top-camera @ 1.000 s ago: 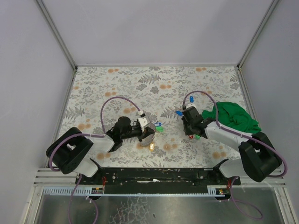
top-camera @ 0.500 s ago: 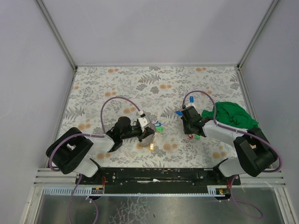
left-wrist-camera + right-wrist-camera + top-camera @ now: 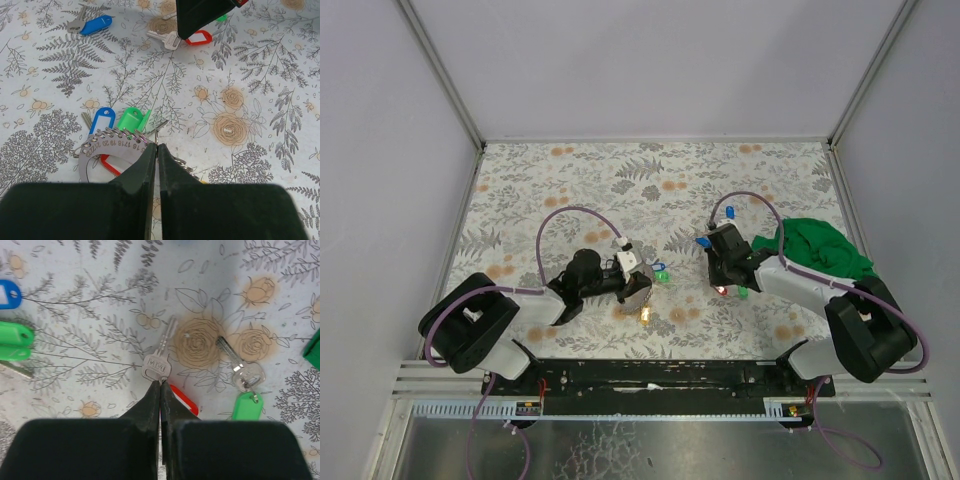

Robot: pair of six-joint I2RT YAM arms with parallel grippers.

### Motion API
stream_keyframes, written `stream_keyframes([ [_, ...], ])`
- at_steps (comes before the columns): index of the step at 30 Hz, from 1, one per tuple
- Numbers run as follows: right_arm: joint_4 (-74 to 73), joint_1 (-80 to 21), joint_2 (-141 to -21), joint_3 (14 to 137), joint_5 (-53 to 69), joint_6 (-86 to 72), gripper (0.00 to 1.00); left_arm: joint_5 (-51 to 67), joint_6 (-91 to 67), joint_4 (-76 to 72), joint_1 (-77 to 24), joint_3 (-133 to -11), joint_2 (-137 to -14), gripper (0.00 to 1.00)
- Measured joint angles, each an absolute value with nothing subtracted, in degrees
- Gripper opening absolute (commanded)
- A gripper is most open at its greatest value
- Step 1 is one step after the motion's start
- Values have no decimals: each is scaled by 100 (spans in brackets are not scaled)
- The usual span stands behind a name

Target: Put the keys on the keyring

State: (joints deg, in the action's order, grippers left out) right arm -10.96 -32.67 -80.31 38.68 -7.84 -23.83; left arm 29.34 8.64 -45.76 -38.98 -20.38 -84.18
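Your left hand [image 3: 156, 146] is pressed together, pinching the edge of the keyring [image 3: 111, 145], down at the counter [image 3: 260, 75] near its front middle. Your right hand [image 3: 160, 385] is pressed together too, tips touching the head of the red-tagged key [image 3: 156, 367]; can't tell whether it actually grips it. The green-tagged key [image 3: 246, 375] lies just beside, clear of the hand.

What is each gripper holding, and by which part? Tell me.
Left gripper pinches the keyring at its coiled edge. Right gripper seems to pinch the red-tagged key at its head.
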Motion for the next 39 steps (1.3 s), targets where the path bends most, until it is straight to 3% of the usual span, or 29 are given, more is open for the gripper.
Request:
stream_keyframes([
  [20, -4320, -3719, -7618, 5133, -626, -2742, 0, 2934, 864, -4475, -3946, -2086, -8368, 0],
  [29, -4392, -3721, -9144, 5741, -480, -2486, 2, 2923, 864, -4377, -3979, -2086, -8318, 0],
  [33, -4226, -3723, -10031, 6300, -499, -2283, 8, 2906, 867, -4359, -3988, -2088, -8285, 0],
  [39, -4082, -3723, -10650, 6853, -508, -2082, 31, 2893, 867, -4353, -4034, -2086, -8270, 0],
])
